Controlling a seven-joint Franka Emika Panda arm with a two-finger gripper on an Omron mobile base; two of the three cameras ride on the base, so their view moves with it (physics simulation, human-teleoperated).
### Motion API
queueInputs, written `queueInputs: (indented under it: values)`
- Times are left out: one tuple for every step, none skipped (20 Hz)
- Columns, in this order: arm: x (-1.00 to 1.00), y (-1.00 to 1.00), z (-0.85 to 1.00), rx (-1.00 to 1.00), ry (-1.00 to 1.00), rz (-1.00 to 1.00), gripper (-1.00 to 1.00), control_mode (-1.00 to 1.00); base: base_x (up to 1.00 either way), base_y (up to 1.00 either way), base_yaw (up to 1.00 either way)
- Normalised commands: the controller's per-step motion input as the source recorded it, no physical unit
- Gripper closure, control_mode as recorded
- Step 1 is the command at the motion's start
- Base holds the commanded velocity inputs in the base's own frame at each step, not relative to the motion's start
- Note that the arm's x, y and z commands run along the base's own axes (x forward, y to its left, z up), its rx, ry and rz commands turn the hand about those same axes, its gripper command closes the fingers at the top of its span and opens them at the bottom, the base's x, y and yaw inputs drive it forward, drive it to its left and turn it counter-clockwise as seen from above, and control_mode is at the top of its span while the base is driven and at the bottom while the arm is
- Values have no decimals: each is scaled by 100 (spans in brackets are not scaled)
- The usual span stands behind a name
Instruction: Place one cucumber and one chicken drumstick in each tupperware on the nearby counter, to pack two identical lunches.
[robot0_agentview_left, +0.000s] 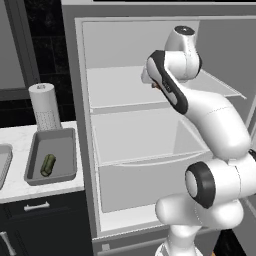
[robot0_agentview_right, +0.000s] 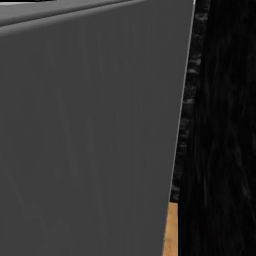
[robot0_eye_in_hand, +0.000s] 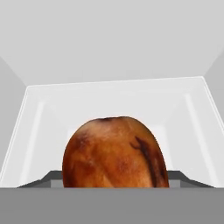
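**Drumstick fills the hand camera inside the fridge; grip cannot be confirmed**

Nearest the hand camera, a browned chicken drumstick (robot0_eye_in_hand: 114, 153) bulges up from 6 o'clock, its lower end hidden by the grey gripper body across the bottom of the picture. The fingers show on both sides of it, but whether the pincer has closed on the meat or merely stands around it cannot be told. Beyond the drumstick lies a pale fridge shelf (robot0_eye_in_hand: 113, 98) with a raised rim, and past that the plain back wall.

In the left base view the white arm (robot0_agentview_left: 210, 125) rises from 5 o'clock and bends toward the open fridge (robot0_agentview_left: 145, 145); its wrist covers the hand, and just a sliver of reddish brown shows at the wrist's left edge, too small to read.

At 9 o'clock in that view, the darker tray-like tupperware (robot0_agentview_left: 67, 150) sits on the white counter (robot0_agentview_left: 20, 140) with one cucumber (robot0_agentview_left: 48, 165) lying inside it. The lighter tupperware (robot0_agentview_left: 4, 162) is cropped by the left edge, so its contents cannot be seen. A paper towel roll (robot0_agentview_left: 44, 106) stands upright just behind the tray.

The right base view is blocked by a flat grey panel (robot0_agentview_right: 85, 135) close to the lens, with a strip of wood floor (robot0_agentview_right: 171, 230) at 5 o'clock.
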Motion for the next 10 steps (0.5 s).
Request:
queueInputs:
  values:
    - [-48,0,-23,-3,-11,0,100,-100,0,0,0]
    - [-54,0,-22,-3,-11,0,100,-100,0,0,0]
    - [-54,0,-15,0,-11,0,100,-100,0,0,0]
    - [-61,0,0,0,-12,0,100,-100,0,0,0]
    - [-62,0,5,0,-10,0,100,-100,0,0,0]
    - [-65,1,39,0,-5,0,100,-100,0,0,0]
    - [-77,4,59,0,0,0,100,-100,0,0,0]
    - [-84,8,62,0,0,0,100,-100,0,0,0]
    - [-89,8,68,0,0,0,100,-100,0,0,0]
    - [-96,9,64,0,0,0,100,-100,0,0,0]
